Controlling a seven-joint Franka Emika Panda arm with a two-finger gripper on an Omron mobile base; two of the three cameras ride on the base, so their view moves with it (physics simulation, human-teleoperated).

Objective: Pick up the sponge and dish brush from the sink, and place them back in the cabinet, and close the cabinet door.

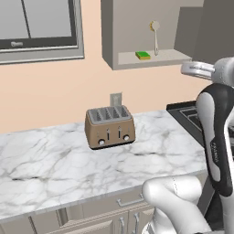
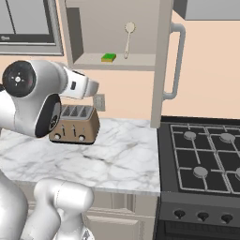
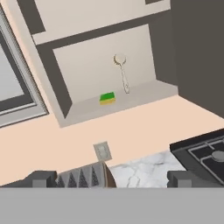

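**Sponge and brush on cabinet shelf, door open**

- Sponge [image 1: 143,55]: one. Small flat block, bright green top, yellow layer along its side. Lies flat on the bottom shelf of the cabinet [image 1: 137,27], near the front edge.
- Dish brush [image 1: 155,36]: one. Round cream-tan head up, thin pale handle down, standing nearly upright against the cabinet's back wall, foot on the shelf. Just beside the sponge, toward the stove side; the two are apart, not touching.
- Cabinet: grey-taupe wall unit, plain pale interior, two shelf levels visible with both items on the lower one.
- Cabinet door [image 2: 161,61]: one, swung open, edge-on in the right base view, with one long vertical silver bar handle [image 2: 177,61].
- Gripper [image 3: 113,179]: two dark fingertips at the bottom of the hand view, spread wide apart, nothing between them. Camera looks into the open cabinet from in front of it.
- Counter [image 1: 55,155]: white marble, one tan four-slot toaster [image 1: 110,126] sitting under the cabinet, one wall outlet [image 1: 116,98] behind it.
- Stove [image 2: 206,159]: one black gas cooktop beside the counter, four burners visible.
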